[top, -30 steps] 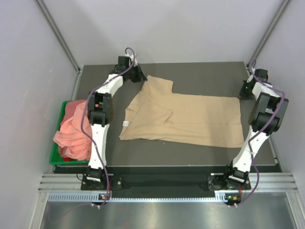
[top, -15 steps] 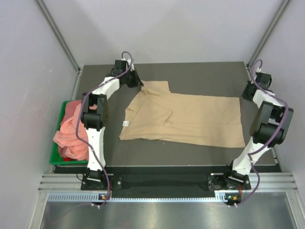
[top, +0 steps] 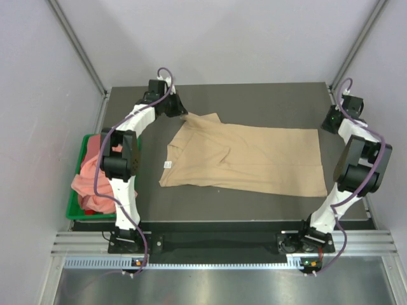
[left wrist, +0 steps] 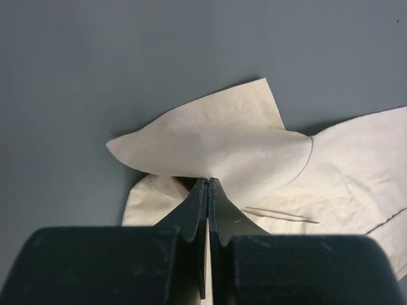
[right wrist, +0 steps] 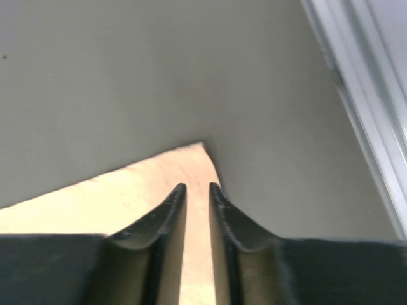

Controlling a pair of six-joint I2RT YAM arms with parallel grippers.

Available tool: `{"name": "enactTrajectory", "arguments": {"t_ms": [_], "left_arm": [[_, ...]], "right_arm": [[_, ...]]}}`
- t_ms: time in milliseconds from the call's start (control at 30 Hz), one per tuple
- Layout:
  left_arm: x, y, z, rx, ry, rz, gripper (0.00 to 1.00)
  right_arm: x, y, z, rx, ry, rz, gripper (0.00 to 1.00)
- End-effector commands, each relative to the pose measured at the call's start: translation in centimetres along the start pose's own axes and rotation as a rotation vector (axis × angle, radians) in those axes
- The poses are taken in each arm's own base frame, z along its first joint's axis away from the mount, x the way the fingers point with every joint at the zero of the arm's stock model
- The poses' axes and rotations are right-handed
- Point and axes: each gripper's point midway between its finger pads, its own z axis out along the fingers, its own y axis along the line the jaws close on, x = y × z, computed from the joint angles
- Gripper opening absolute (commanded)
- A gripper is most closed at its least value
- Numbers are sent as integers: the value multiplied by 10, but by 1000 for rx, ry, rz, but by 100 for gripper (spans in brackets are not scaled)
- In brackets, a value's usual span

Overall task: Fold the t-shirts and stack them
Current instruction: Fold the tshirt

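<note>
At the far left, the tan t-shirt (top: 254, 159) is pinched by the left gripper (left wrist: 208, 182), likely for pulling flat; the right gripper (right wrist: 197, 187) is spread slightly over its right corner.

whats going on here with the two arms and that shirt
Two arms are working on a tan t-shirt spread on the table. The left gripper is shut on its sleeve at the far left, which is raised a bit. The right gripper sits over the shirt's far right corner, jaws a little apart. Pink t-shirts lie heaped in the green bin.
</note>
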Motion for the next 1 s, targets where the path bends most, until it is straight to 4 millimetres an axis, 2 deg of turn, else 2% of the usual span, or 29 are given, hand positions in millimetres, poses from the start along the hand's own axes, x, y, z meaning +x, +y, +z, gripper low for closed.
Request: {"name": "enactTrajectory", "arguments": {"t_ms": [0,33,67,100,133,167,233,267,433,733,967], "left_arm": [[-2,0,12,41,-12,9,0],[-1,1,14,42,-10,7,0],[-2,2,17,44,-11,6,0],[3,6,23,42,3,2,0],[-1,6,25,43,-5,5,0],[3,9,30,42,7,2,0],[3,10,34,48,9,2,0],[4,11,38,48,11,2,0],[-1,14,43,45,-3,12,0],[-11,11,50,60,-15,14,0],[-11,10,53,72,-13,3,0]], "right_arm": [[-11,17,3,-95,15,-34,27],[-6,13,10,-75,34,-37,29],[-13,12,12,-68,28,-53,31],[-10,10,14,-62,48,-55,33],[-4,8,22,-61,76,-58,33],[-12,9,24,-63,65,-67,33],[-4,7,35,-61,98,-68,33],[-12,7,37,-62,87,-81,33],[-2,6,53,-78,143,-100,33],[13,-5,65,-40,185,-126,33],[14,-1,63,-67,194,-125,30]]}}
